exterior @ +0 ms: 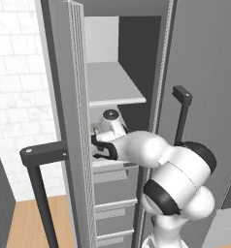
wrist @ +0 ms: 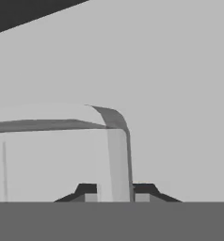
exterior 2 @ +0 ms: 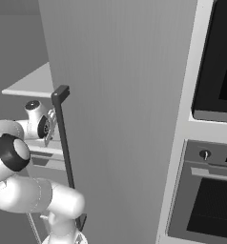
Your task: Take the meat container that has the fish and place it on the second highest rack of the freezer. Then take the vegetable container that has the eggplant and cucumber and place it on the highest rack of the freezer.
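Deep inside the tall grey freezer (exterior: 137, 43), below the topmost light-grey shelf board (exterior: 112, 82) and level with the next shelf down (exterior: 115, 165): translucent pale-grey container with a rounded corner (wrist: 52, 160), contents not discernible. Dark two-finger gripper (wrist: 115, 193) astride its side wall, tips barely apart; clamped or loose, impossible to tell. Open door's long black bar handle (exterior: 40, 193) at left; black-fronted oven (exterior 2: 206, 200) at right.
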Controlling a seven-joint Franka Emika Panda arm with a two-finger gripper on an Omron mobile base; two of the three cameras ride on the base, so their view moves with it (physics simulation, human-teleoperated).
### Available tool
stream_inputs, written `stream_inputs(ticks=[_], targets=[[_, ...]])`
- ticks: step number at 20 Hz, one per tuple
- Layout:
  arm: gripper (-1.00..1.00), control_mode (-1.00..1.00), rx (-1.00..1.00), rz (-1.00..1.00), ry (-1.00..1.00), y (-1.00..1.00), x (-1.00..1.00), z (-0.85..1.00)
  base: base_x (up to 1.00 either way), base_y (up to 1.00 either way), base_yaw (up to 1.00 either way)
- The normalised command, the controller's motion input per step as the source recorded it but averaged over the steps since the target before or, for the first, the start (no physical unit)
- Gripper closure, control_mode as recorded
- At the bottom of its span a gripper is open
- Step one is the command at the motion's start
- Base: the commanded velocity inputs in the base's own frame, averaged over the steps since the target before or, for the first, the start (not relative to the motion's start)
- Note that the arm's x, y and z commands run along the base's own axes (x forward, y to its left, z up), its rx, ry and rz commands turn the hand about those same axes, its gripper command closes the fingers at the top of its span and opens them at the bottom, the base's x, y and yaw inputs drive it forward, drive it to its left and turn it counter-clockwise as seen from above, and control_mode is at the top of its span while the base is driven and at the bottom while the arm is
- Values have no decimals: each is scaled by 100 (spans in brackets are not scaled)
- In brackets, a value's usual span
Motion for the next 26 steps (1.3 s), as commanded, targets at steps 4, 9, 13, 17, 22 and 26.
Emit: stream_inputs(ticks=[4, 9, 13, 17, 22, 26], targets=[[-100, -100, -1, 0, -10, 0, -31, -7, 0, 0, 0], [-100, -100, 0, 0, -19, 0, -46, 3, 0, 0, 0], [-100, -100, 0, -1, -14, -3, -42, 68, 0, 0, 0], [-100, -100, 2, 0, -6, -8, -69, 100, 0, 0, 0], [-100, -100, 0, 0, 5, -15, -95, 100, 0, 0, 0], [-100, -100, 0, 0, 16, -22, -100, 89, 0, 0, 0]])
